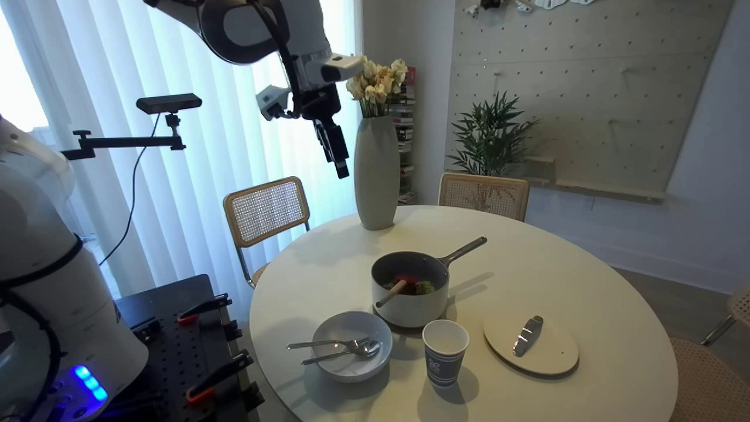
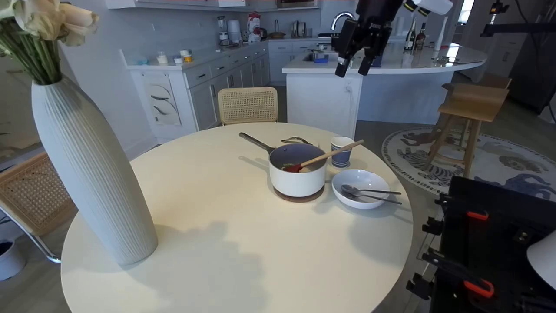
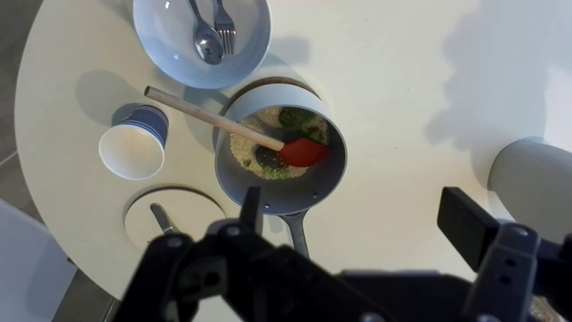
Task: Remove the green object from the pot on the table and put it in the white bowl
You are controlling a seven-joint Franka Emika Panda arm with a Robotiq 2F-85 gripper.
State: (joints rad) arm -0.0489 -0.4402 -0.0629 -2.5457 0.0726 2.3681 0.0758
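Note:
The pot, white outside and grey inside with one long dark handle, stands on the table on a round brown mat; it also shows in an exterior view and the wrist view. In the wrist view, dark-green lumps lie inside it on a tan grainy layer, one green object at its far side and another nearer the handle. The white bowl stands beside the pot, also in the wrist view. My gripper is open and empty, high above the table.
A red spatula with a wooden handle lies in the pot, its handle over the rim. A spoon and fork lie in the bowl. A paper cup, a flat plate with a knife and a tall vase stand on the table.

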